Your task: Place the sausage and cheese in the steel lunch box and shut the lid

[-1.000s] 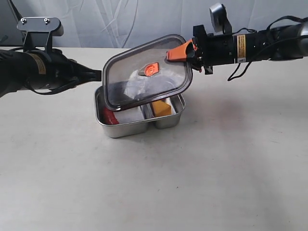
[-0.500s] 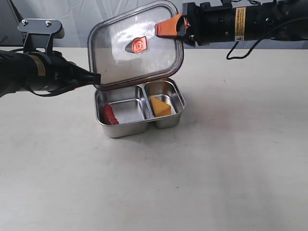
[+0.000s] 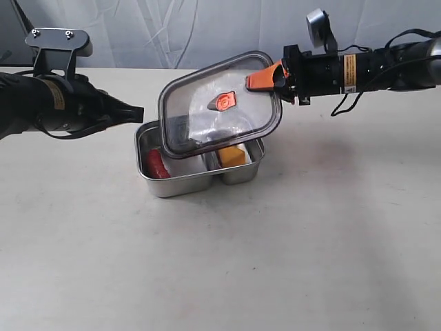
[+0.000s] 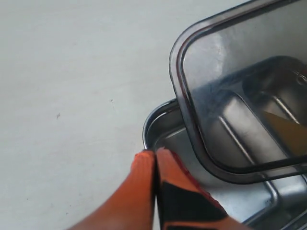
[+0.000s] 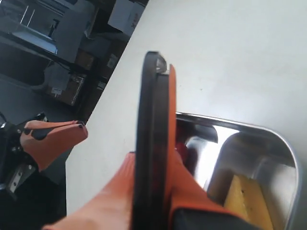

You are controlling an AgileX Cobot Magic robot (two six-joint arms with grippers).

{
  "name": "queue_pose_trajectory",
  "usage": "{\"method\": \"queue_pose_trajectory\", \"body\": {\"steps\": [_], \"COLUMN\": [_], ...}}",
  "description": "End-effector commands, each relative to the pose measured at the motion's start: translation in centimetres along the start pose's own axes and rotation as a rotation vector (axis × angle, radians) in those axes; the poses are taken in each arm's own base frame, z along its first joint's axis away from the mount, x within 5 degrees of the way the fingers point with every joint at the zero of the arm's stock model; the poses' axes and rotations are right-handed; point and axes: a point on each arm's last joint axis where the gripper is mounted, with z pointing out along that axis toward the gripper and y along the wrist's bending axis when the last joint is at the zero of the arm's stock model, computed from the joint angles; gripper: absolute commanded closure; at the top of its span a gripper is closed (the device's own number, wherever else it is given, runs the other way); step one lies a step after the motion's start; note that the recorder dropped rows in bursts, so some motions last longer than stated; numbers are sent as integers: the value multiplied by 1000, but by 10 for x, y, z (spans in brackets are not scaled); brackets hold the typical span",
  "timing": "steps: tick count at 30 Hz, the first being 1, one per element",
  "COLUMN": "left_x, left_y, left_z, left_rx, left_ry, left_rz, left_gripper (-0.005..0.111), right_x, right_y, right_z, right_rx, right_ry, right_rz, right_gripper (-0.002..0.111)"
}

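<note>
The right gripper (image 3: pixel 265 78) clamps the lid (image 3: pixel 220 114), tilted over the lunch box (image 3: pixel 180 186).
It pinches the lid's raised corner; the low edge hangs over the open box. The left gripper (image 3: pixel 136 110) is pressed together, empty, just beside the box's left rim. The sausage (image 3: pixel 154 164) lies in the larger compartment, the cheese (image 3: pixel 233 155) in the smaller; the box sits on the table (image 3: pixel 289 262).
</note>
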Motion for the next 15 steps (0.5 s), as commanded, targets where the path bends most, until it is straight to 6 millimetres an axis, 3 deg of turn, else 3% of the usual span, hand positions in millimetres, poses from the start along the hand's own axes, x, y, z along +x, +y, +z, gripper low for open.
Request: {"method": "queue_pose_trajectory", "body": {"steps": [1,9,15], "left_x": [-2,0,0], "left_y": [-2,-1,-1], "left_z": [-2,-2,-2], "left_rx": [11,1,2], "left_ry": [-22,1,0], "left_rz": [19,-21,-21], "left_gripper": [107,107,107], "right_x": [-13,-7,8], "right_y": [40,92,105], "right_z": [1,14,16], "right_rx": [-41,-80,23], "right_ry": [-3,61,34], "right_rz": [-160,-273,-296], "right_gripper": [109,109,109]}}
